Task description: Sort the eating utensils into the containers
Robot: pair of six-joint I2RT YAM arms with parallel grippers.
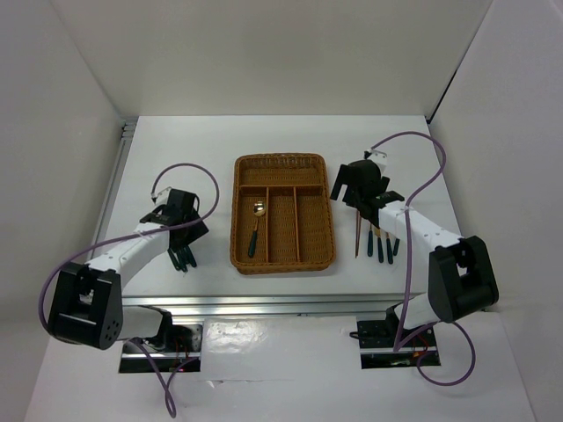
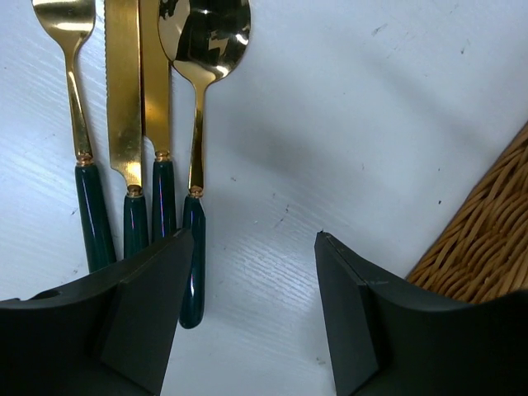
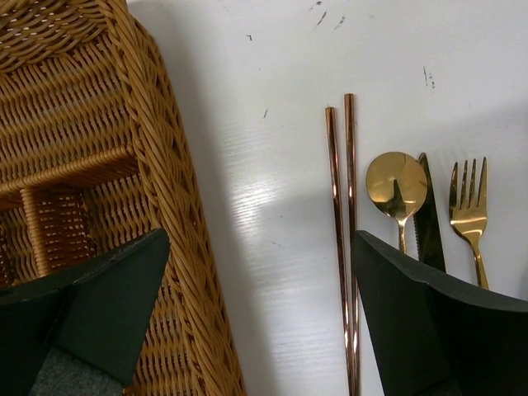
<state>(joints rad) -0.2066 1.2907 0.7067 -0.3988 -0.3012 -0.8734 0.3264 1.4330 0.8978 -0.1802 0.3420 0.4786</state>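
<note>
Top external view: sorting has only just begun

Left wrist view shows the left claw (image 2: 254,239) with its two fingers (image 2: 148,313) wide apart. Nothing is between them but bare table (image 2: 371,124) and the left spoon's handle. This claw is left of the wicker tray (image 1: 281,159). Just past its left finger lie four pieces side by side: a fork (image 2: 71,82), a knife (image 2: 124,107), a second flat gold blade (image 2: 153,82) and the left spoon (image 2: 206,37). Their dark green handles (image 2: 95,214) point at the claw. The left spoon's handle ends right by the left finger, but it is not held.

Inside the tray, the sorted spoon (image 1: 256,223) lies in the left long slot. I see no other piece in the tray.

The right claw (image 3: 260,239) is open wide too and holds nothing. One finger hangs over the tray's right wall. The other is over the table right of the tray, beside two chopsticks (image 3: 340,247). Right of those lie the right spoon (image 3: 396,186), the right knife (image 3: 429,227) and the right fork (image 3: 468,198).

I think the step now is picking the next piece. The left claw looks nearest to the left spoon. It would need to slide left until that handle sits midway between its fingers, then go down and squeeze. The handles lie very close, so it must catch only one.
</note>
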